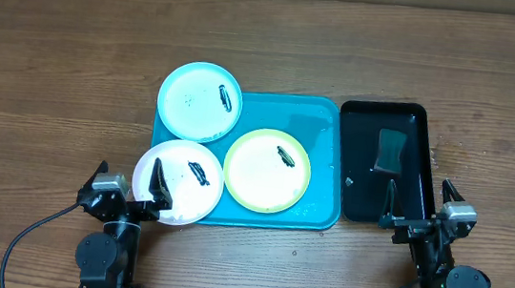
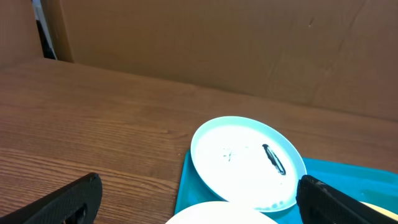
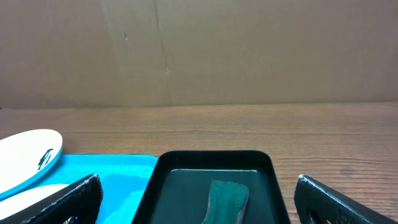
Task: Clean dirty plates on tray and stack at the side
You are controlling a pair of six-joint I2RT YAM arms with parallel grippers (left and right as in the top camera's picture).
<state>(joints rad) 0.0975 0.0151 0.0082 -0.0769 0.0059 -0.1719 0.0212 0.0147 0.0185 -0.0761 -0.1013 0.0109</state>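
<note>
A wooden table (image 1: 55, 65) seen from overhead, with a turquoise tray (image 1: 328, 132) near the middle. On the tray are three round plates, each with one short dark smear. The light blue plate (image 1: 200, 101) hangs over the tray's far left corner, partly above bare wood. The white plate (image 1: 186, 199) overhangs the near left corner in the same way. The yellow-green rimmed plate (image 1: 266, 170) lies wholly inside the tray, just beside the white one. I cannot tell whether their rims touch.

Just right of the turquoise tray sits a narrower black tray (image 1: 363, 126) with a dark green sponge (image 1: 390, 150) in its far half. The glossy floor blurs the sponge's edges.

My left gripper (image 1: 130, 180) is at the table's near edge, jaws spread wide and holding nothing. One finger crosses the white plate's left part and hides it, and I cannot tell whether it touches the plate. My right gripper (image 1: 419, 201) is likewise wide apart and empty, with one finger over the black tray's near end.

In the left wrist view the light blue plate shows almost whole. The white plate is only a sliver at the bottom edge, and both fingers (image 2: 68, 199) are cut off by the frame. In the right wrist view the sponge's near end is cut off, the light blue plate is cropped at the left, and a pale plate low on the left is mostly hidden behind a finger. A cardboard wall (image 3: 249, 50) fills the background.
</note>
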